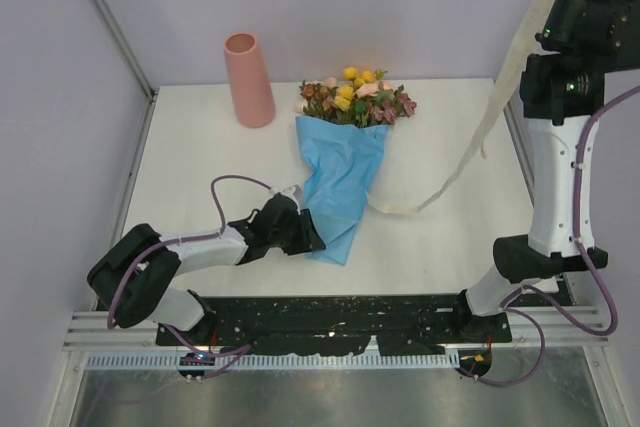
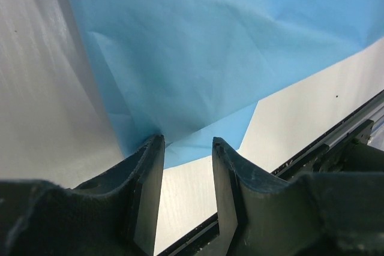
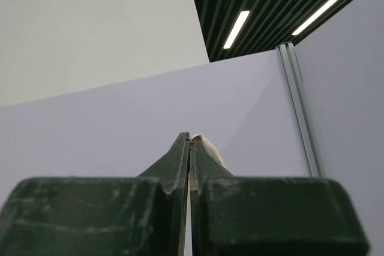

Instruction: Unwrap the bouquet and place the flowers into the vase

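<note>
The bouquet lies on the white table, its flowers [image 1: 357,97] bunched at the far end of the crumpled blue paper [image 1: 340,182]. The salmon-pink vase [image 1: 249,79] stands upright at the back left, apart from it. My left gripper [image 1: 312,237] sits low at the paper's near left edge. In the left wrist view it [image 2: 187,142] is open, its tips just touching the blue paper [image 2: 210,58], with bare table between the fingers. My right gripper [image 3: 190,137] is raised high and shut on the cream ribbon [image 3: 207,145]. The ribbon [image 1: 500,97] trails from the upper right down to the table beside the paper.
The right arm [image 1: 560,147] stands tall along the table's right edge. A black base rail [image 1: 340,312] runs along the near edge. Lilac walls close in the back and both sides.
</note>
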